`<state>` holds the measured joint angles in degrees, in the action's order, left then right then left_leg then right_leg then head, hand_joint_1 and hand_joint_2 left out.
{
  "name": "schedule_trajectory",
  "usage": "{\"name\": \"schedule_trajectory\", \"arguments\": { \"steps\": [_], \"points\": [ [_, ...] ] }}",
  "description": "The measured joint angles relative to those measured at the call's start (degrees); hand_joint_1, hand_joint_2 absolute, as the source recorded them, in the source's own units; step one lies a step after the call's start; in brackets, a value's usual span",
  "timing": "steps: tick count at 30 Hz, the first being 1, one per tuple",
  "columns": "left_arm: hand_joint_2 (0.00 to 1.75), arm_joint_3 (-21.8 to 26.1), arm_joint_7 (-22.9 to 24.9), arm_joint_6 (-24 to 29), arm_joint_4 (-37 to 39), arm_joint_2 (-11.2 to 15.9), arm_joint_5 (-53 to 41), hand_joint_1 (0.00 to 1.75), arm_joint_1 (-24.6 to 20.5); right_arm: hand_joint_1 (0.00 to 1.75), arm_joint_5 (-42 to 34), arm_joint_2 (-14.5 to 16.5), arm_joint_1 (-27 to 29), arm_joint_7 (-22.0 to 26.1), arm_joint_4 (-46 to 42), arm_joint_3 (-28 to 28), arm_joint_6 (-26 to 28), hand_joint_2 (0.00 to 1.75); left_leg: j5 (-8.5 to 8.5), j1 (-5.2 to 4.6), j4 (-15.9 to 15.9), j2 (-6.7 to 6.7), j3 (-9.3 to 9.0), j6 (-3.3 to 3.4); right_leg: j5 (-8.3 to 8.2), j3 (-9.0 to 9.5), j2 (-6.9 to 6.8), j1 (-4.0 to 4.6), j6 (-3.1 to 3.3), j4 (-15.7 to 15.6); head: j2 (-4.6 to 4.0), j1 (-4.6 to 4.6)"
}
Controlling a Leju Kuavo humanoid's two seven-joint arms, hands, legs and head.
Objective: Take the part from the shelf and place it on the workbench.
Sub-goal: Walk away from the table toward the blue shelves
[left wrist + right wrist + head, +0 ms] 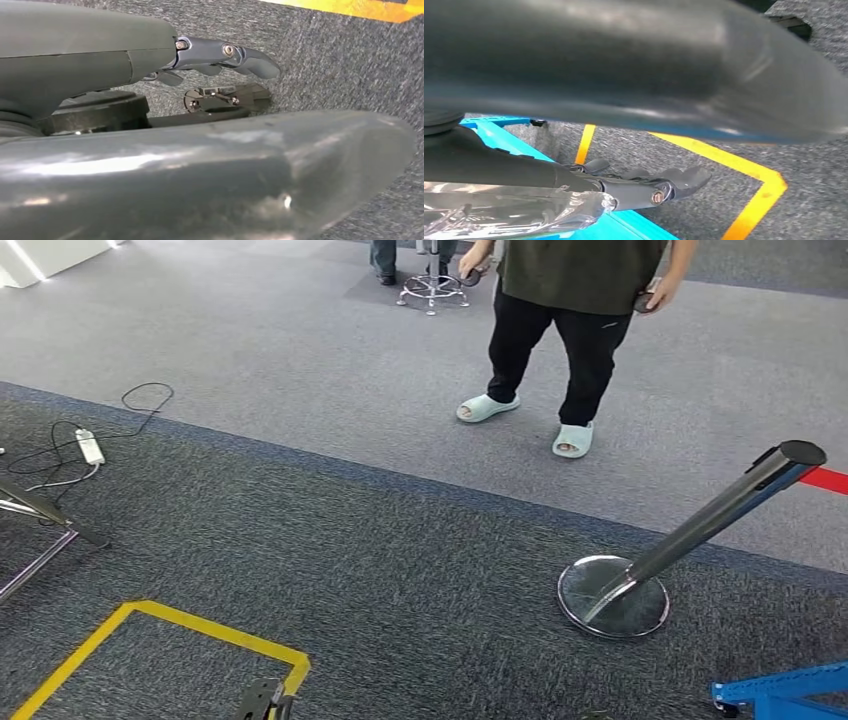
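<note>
No part or workbench is in view, only a corner of a blue shelf; the head view looks down at grey carpet. My left hand (220,55) hangs over the carpet with its fingers stretched out and its thumb apart from them, and it holds nothing. My right hand (649,185) also hangs with its fingers extended, and floor shows in the gap between thumb and fingers. A shiny, clear, crinkled surface (509,212) lies along the right hand's back; I cannot tell what it is.
A person in black trousers and pale slippers (560,350) stands ahead. A tilted chrome barrier post (640,575) with a red belt is at the right. There is a blue shelf frame (780,690) at the lower right, yellow floor tape (210,632), a power strip with cables (90,445), and metal legs (40,515) at the left.
</note>
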<state>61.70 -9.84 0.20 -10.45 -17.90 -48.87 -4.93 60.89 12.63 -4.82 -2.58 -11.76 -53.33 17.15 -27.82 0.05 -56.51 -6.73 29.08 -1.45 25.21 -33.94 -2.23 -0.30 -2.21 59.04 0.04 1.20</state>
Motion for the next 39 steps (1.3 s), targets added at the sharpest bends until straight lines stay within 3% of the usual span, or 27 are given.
{"name": "schedule_trajectory", "arguments": {
  "steps": [2, 4, 6, 7, 8, 9, 11, 13, 15, 16, 17, 19, 21, 22, 23, 25, 27, 28, 31, 33, 35, 36, 37, 38, 39],
  "points": [
    [0.0, 0.0, 0.0, 0.0, 0.0, 0.0, 0.0, 0.0, -0.1, 0.0, 0.0, 0.0, 0.0, 0.0, 0.0, 0.0, 0.0, 0.0, -1.51, 0.21, -1.7, 2.17, 0.71, -0.57, -0.26, -0.18, 1.32, -0.18, 0.77, -0.2, 0.0, -0.1],
    [0.0, 0.0, 0.0, 0.2, 0.0, 0.0, -0.2, 0.0, 0.0, 0.0, -0.1, 0.0, -0.1, 0.0, 0.0, 0.0, 0.0, 0.0, -5.06, 0.29, -8.1, 5.26, 3.72, -0.77, -0.44, -0.28, 2.73, -0.27, 1.29, -0.3, 0.0, -0.34],
    [0.0, 0.0, 0.0, 0.7, 0.0, 0.0, -0.6, 0.0, 0.1, 0.0, -0.1, 0.0, -0.1, 0.0, 0.0, 0.0, 0.0, 0.0, -7.66, 0.24, -15.5, 6.21, 7.67, -0.62, -0.51, -0.39, 4.38, -0.16, 1.52, -0.3, 0.0, -0.47],
    [0.0, 0.0, 0.0, 0.8, 0.0, 0.0, -0.7, 0.0, 0.1, 0.0, -0.1, 0.0, 0.0, 0.0, 0.0, 0.0, -0.1, 0.0, -7.41, 0.21, -17.0, 6.35, 8.72, -0.46, -0.54, -0.41, 5.28, -0.1, 1.56, -0.3, 0.0, -0.48],
    [0.0, 0.0, 0.0, 0.8, 0.0, 0.1, -0.8, 0.0, 0.1, 0.0, -0.2, 0.0, 0.0, 0.0, 0.0, 0.0, -0.1, 0.0, -5.97, 0.17, -16.1, 6.52, 8.64, -0.24, -0.6, -0.41, 6.23, -0.06, 1.55, -0.3, 0.0, -0.48],
    [0.0, 0.0, 0.0, 0.8, 0.0, 0.1, -0.8, 0.0, 0.1, 0.0, -0.1, 0.0, 0.1, 0.0, 0.0, 0.0, -0.1, 0.0, -3.71, 0.14, -13.1, 7.02, 7.49, 0.04, -0.67, -0.4, 7.19, -0.05, 1.51, -0.3, 0.0, -0.48],
    [0.0, 0.0, 0.0, 0.7, 0.0, 0.1, -0.7, 0.0, 0.1, 0.0, 0.0, 0.0, 0.1, 0.0, 0.0, 0.0, -0.1, 0.0, 0.25, 0.18, -5.2, 9.8, 4.07, 0.64, -0.83, -0.54, 8.93, -0.06, 1.22, -0.2, 0.0, -0.48],
    [0.0, 0.0, 0.0, 0.7, 0.0, 0.1, -0.7, 0.0, 0.0, 0.0, 0.2, 0.0, 0.0, 0.0, 0.0, 0.0, -0.1, 0.0, 1.31, 0.18, -0.9, 11.94, 2.31, 0.77, -1.03, -0.96, 10.35, -0.19, 0.6, -0.1, 0.0, -0.48],
    [0.0, 0.0, 0.0, 0.7, 0.0, 0.1, -0.6, 0.0, -0.1, 0.0, 0.3, 0.0, 0.3, 0.1, 0.0, 0.0, -0.1, 0.0, 1.33, 0.1, -0.2, 11.19, 2.08, 0.93, -1.33, -1.47, 11.55, -0.43, -0.2, -0.4, 0.0, -0.48],
    [0.0, 0.0, 0.0, 0.8, 0.0, 0.1, -0.7, 0.0, -0.1, 0.0, 0.3, 0.0, 0.5, 0.1, 0.0, 0.0, -0.1, 0.0, 1.52, 0.12, 0.1, 10.51, 1.93, 1.21, -1.22, -1.72, 10.93, -0.42, -0.49, -0.2, 0.0, -0.46],
    [0.0, 0.0, 0.0, 0.9, 0.0, 0.1, -0.7, 0.0, -0.1, 0.0, 0.3, 0.0, 0.7, 0.0, 0.0, 0.0, -0.1, 0.0, 1.7, 0.16, 0.3, 9.71, 1.76, 1.53, -0.51, -2.32, 9.38, -0.32, -0.72, 0.8, 0.0, -0.36],
    [0.0, 0.0, 0.0, 1.1, 0.0, 0.0, -0.8, 0.0, 0.0, 0.0, 0.3, 0.0, 0.6, -0.1, 0.0, 0.0, -0.1, 0.0, 1.78, 0.12, 0.6, 7.9, 1.53, 1.98, 2.8, -4.89, 5.03, -0.12, -1.08, 6.3, 0.0, -0.2],
    [0.0, 0.0, 0.0, 1.3, 0.0, 0.1, -0.8, 0.0, 0.2, 0.0, 0.4, -0.1, 0.4, 0.0, 0.0, 0.0, -0.2, 0.0, 1.58, 0.01, 0.6, 5.87, 1.42, 2.13, 6.22, -8.28, 3.08, -0.26, -1.54, 13.5, 0.0, -0.14],
    [0.0, 0.0, 0.0, 1.4, 0.0, 0.1, -0.8, 0.0, 0.3, 0.0, 0.4, -0.1, 0.5, 0.0, 0.0, 0.0, -0.2, 0.0, 1.46, 0.0, 0.6, 4.93, 1.35, 2.08, 6.58, -8.95, 2.79, -0.37, -1.72, 15.2, 0.0, -0.14],
    [0.0, 0.0, 0.0, 1.4, 0.0, 0.2, -0.8, 0.0, 0.3, 0.0, 0.4, -0.1, 0.6, 0.1, 0.0, 0.0, -0.3, 0.0, 1.32, 0.02, 0.6, 4.06, 1.21, 1.96, 5.9, -8.5, 2.52, -0.48, -1.88, 14.7, 0.0, -0.12],
    [0.0, 0.0, 0.0, 1.6, 0.0, 0.1, -0.8, 0.0, 0.2, 0.0, 0.5, -0.2, 0.7, 0.2, 0.0, 0.0, -0.4, 0.0, 0.9, 0.0, 0.5, 2.59, 0.69, 1.54, 2.5, -4.48, 0.82, -0.66, -2.13, 7.9, 0.0, -0.11],
    [0.0, 0.0, 0.1, 1.7, 0.0, 0.2, -0.8, 0.0, 0.2, 0.0, 0.6, -0.2, 0.6, 0.3, 0.0, 0.0, -0.5, 0.0, 0.32, -0.31, 0.4, 1.43, 0.2, 0.87, 0.22, -0.8, -1.51, -0.63, -1.77, 1.7, 0.0, -0.24],
    [0.0, 0.0, 0.1, 1.7, 0.0, 0.2, -0.8, 0.0, 0.2, 0.0, 0.7, -0.2, 0.5, 0.3, 0.0, 0.0, -0.5, 0.0, 0.14, -0.46, 0.3, 0.95, 0.0, 0.53, -0.11, -0.08, -2.11, -0.53, -1.36, 0.4, 0.0, -0.35],
    [0.0, 0.1, 0.2, 1.4, 0.0, 0.2, -0.6, 0.0, 0.0, 0.0, 0.7, -0.3, 0.5, 0.1, 0.0, 0.0, -0.4, 0.0, -0.29, -0.25, 0.2, 0.04, -0.4, -0.37, -0.15, -0.46, -0.31, -0.3, 0.13, 0.4, 0.0, -0.56],
    [0.0, 0.1, 0.2, 1.2, 0.0, 0.1, -0.4, 0.0, -0.1, 0.0, 0.8, -0.4, 0.5, -0.1, 0.0, 0.0, -0.3, 0.0, -2.29, 0.02, -2.3, 2.18, 0.62, -0.9, -0.35, -0.52, 1.19, -0.43, 0.89, 0.1, 0.0, -0.78],
    [0.0, 0.3, 0.2, 1.2, 0.0, 0.1, 0.0, 0.0, 0.0, 0.0, 1.0, -0.4, 0.4, 0.0, 0.0, 0.0, -0.4, 0.0, -5.95, 0.11, -9.5, 5.13, 4.18, -0.99, -0.49, -0.66, 2.78, -0.42, 1.36, 0.1, 0.0, -1.04],
    [0.0, 0.5, -0.1, 1.4, 0.0, 0.2, 0.7, 0.0, 0.1, 0.0, 1.5, -0.5, 0.5, 0.6, 0.0, 0.1, -0.6, 0.0, -7.39, 0.09, -13.4, 5.83, 6.3, -0.92, -0.51, -0.74, 3.67, -0.35, 1.49, 0.1, 0.0, -1.08],
    [0.0, 0.9, -0.6, 1.6, 0.0, 0.2, 1.8, 0.0, 0.1, 0.0, 2.3, -0.6, 0.9, 1.8, 0.0, 0.3, -0.9, 0.0, -7.79, 0.06, -16.0, 6.18, 7.86, -0.77, -0.52, -0.75, 4.59, -0.28, 1.54, 0.1, 0.0, -1.11],
    [0.0, 1.5, -1.3, 1.8, 0.0, 0.2, 3.2, 0.0, 0.2, 0.0, 3.3, -0.7, 1.5, 3.6, 0.0, 0.7, -1.3, 0.0, -7.03, 0.03, -16.5, 6.4, 8.51, -0.56, -0.53, -0.72, 5.52, -0.22, 1.55, 0.1, 0.0, -1.11],
    [0.0, 2.3, -2.0, 2.0, 0.0, 0.3, 4.5, 0.0, 0.2, 0.0, 4.1, -1.0, 2.3, 5.7, 0.0, 1.2, -1.8, 0.0, -5.11, 0.0, -14.6, 6.72, 7.96, -0.32, -0.54, -0.64, 6.41, -0.19, 1.53, 0.1, 0.0, -1.11]
  ]
}}
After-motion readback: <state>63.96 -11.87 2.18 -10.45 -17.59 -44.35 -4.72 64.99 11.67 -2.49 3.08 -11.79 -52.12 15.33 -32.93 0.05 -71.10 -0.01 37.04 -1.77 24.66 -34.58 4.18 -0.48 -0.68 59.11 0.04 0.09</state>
